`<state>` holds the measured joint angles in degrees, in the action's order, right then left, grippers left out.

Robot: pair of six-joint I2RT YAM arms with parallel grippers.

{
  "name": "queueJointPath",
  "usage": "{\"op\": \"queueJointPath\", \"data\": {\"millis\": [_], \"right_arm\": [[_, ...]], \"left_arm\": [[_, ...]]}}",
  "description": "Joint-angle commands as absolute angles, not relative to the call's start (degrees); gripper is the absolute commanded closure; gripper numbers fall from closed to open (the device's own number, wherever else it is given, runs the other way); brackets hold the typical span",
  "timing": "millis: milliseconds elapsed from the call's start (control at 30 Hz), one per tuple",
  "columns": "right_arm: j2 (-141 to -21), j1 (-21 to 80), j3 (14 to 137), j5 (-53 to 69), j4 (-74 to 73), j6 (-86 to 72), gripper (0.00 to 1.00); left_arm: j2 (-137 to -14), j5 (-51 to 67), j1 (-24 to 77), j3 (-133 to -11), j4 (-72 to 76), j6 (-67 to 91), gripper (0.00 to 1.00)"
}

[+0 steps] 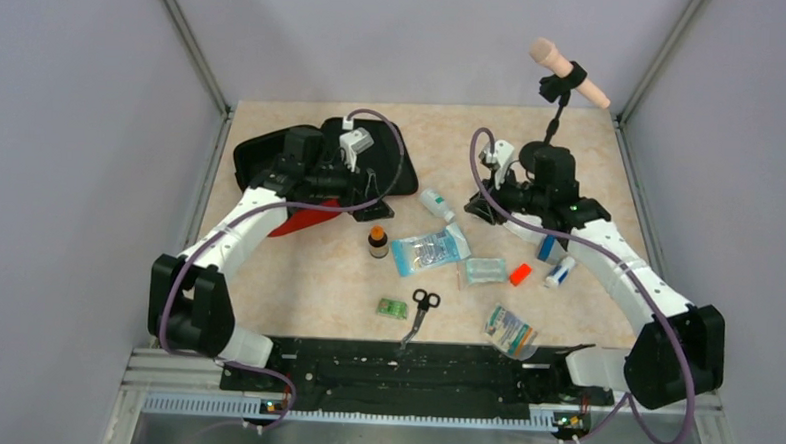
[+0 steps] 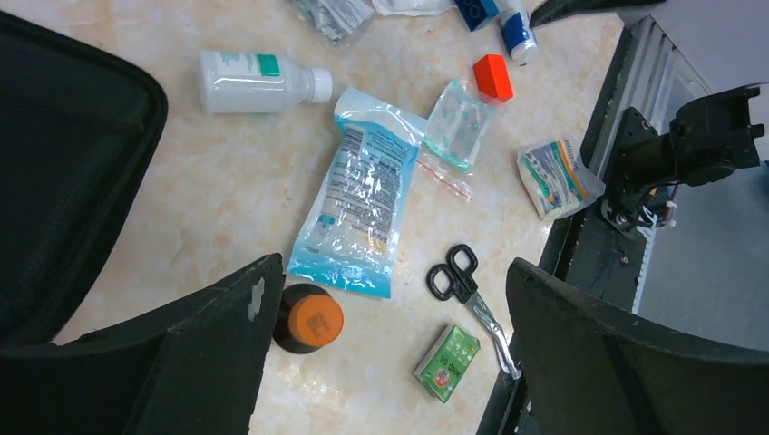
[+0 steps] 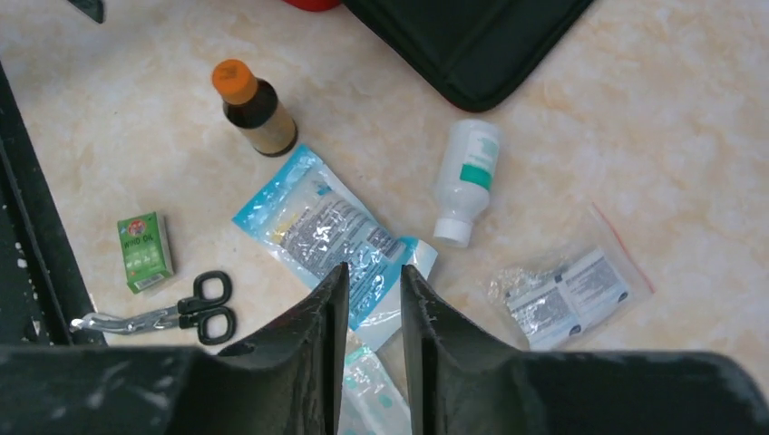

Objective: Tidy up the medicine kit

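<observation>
The medicine kit (image 1: 262, 158) lies open at the back left, black lining up, with a red part showing under the left arm. Its lining also fills the left of the left wrist view (image 2: 63, 163) and the top of the right wrist view (image 3: 472, 41). My left gripper (image 1: 370, 206) hovers at the kit's right edge, open wide (image 2: 392, 263) above a brown bottle with an orange cap (image 2: 308, 319) and a blue pouch (image 2: 354, 213). My right gripper (image 1: 480, 211) hangs above the pouch (image 3: 322, 231), its jaws (image 3: 374, 268) nearly together with nothing between them.
Loose on the table: a white bottle (image 1: 436, 204), scissors (image 1: 420, 308), a green box (image 1: 392, 308), a small teal pouch (image 1: 485, 271), an orange block (image 1: 520, 275), a striped packet (image 1: 510, 331), a blue-capped tube (image 1: 560, 272) and a bag of wipes (image 3: 567, 294). A stand (image 1: 568, 74) rises at the back right.
</observation>
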<state>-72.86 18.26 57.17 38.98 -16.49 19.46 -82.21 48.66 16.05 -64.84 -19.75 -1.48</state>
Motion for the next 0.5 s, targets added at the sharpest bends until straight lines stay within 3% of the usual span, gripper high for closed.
{"op": "queueJointPath", "data": {"millis": [0, 67, 167, 333, 467], "right_arm": [[-77.25, 18.71, 55.77, 32.07, -13.41, 12.14, 0.57], [-80.92, 18.72, 56.4, 31.45, -13.39, 7.77, 0.45], [-86.04, 18.52, 57.65, 33.16, -13.37, 4.63, 0.39], [-94.6, 18.05, 61.13, 34.89, -13.25, 3.15, 0.39], [-100.87, 17.47, 63.17, 37.48, -12.58, 4.38, 0.47]], "left_arm": [[-85.5, 53.1, 17.13, -66.57, -14.2, -0.58, 0.05], [-85.77, 52.61, 17.13, -65.85, -14.37, 0.75, 0.06], [-85.78, 50.24, 17.06, -65.22, -16.34, 3.89, 0.07], [-84.64, 51.47, 17.05, -64.62, -20.61, 4.29, 0.09], [-82.87, 50.48, 17.06, -63.25, -21.54, 4.01, 0.1]]}}
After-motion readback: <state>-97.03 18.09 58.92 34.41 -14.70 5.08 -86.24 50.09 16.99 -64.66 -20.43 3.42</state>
